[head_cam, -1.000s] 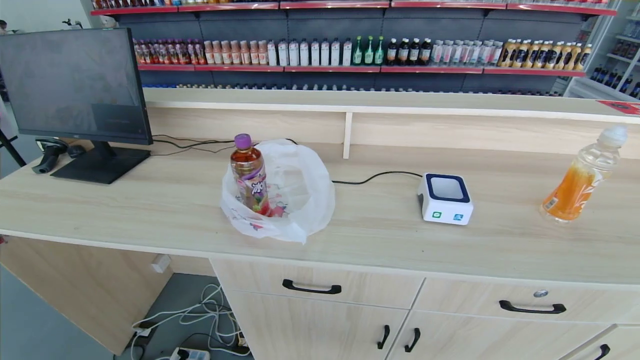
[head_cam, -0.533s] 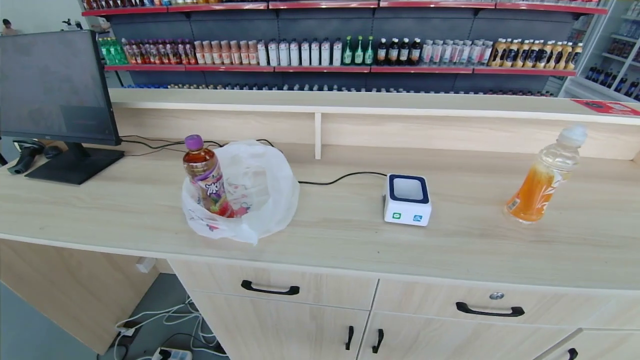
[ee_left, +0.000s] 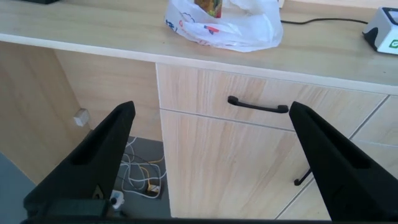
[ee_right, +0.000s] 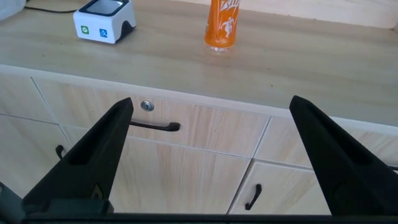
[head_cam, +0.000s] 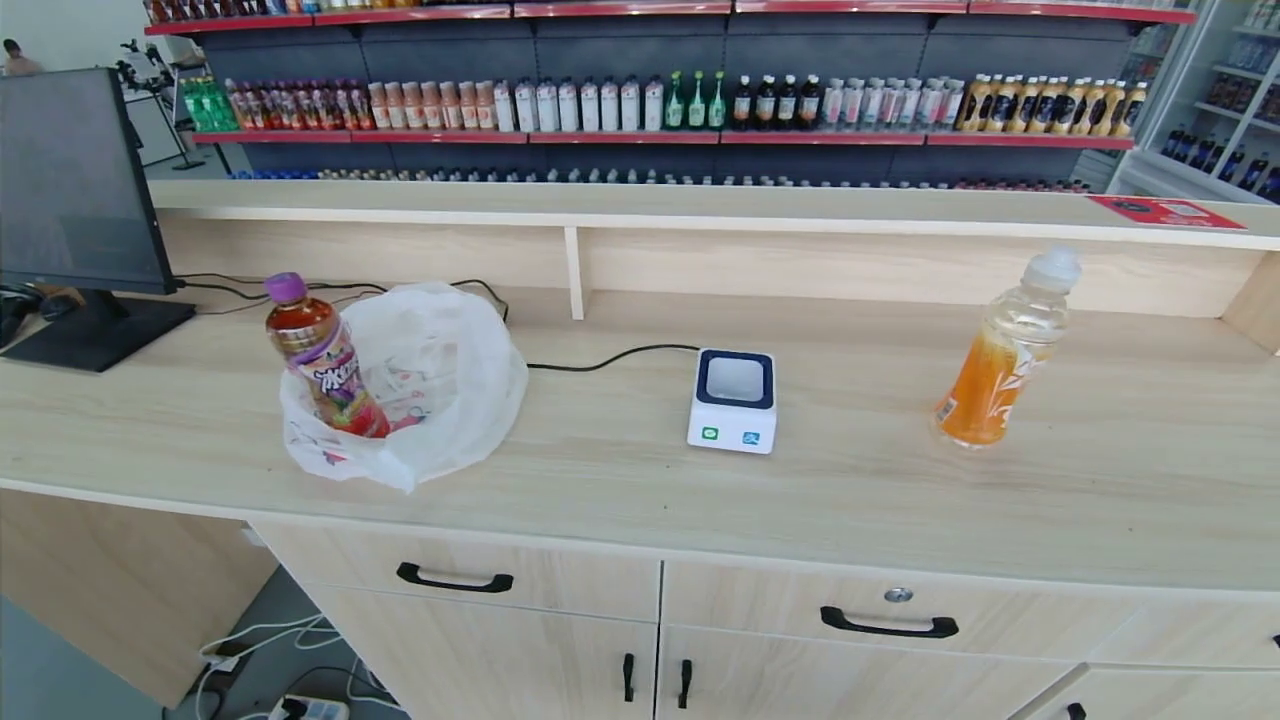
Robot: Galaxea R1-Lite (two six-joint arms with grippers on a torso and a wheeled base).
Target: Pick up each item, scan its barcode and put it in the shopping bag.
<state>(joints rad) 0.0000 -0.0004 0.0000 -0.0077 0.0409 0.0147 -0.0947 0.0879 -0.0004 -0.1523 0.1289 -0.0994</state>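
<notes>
- Wooden surface [head_cam: 600,480]: orange bottle [head_cam: 1005,350] stands right of the scanner [head_cam: 733,400], shopping bag [head_cam: 440,390] at left.
- Left tool [ee_left: 211,106] and right tool [ee_right: 210,99] both gape, empty.
- Risk: a glancing grasp could topple the tall bottle.

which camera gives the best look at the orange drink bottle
The head view: the orange drink bottle stands whole, cap to base, on the counter right of the scanner. The right wrist view catches its lower half, the top cut off at the edge. The left wrist view faces the shopping bag instead.
</notes>
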